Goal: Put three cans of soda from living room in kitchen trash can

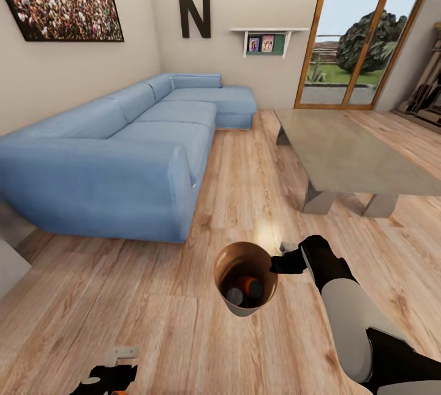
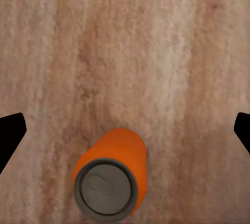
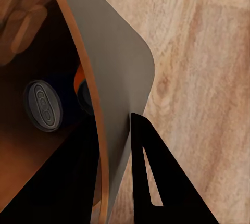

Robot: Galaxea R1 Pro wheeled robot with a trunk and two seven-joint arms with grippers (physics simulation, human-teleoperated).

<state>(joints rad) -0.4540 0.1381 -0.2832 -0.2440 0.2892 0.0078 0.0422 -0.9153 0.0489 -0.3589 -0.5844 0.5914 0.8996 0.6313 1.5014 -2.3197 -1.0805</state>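
The right gripper clamps the tan-rimmed wall of the small round grey tapered trash can, one finger outside the wall and the other inside, holding the can above the light wood floor. Inside the can, directly beyond that gripper, lie a dark blue soda can with a dull grey top and an orange one touching it; both appear tipped, with the blue can's long axis tilted up toward the can's mouth. The left gripper stands wide and holds nothing, its tips well apart. The third soda can, an orange cylinder with a grey top, sits between them, nearer the wrist, upright on the floor, long axis vertical and top facing the gripper. The step in hand is judged to be collection of the last can, with two of three already loaded. The next move calls for lowering the left gripper, centring its fingers on the can body, closing, then carrying it across to the trash can.
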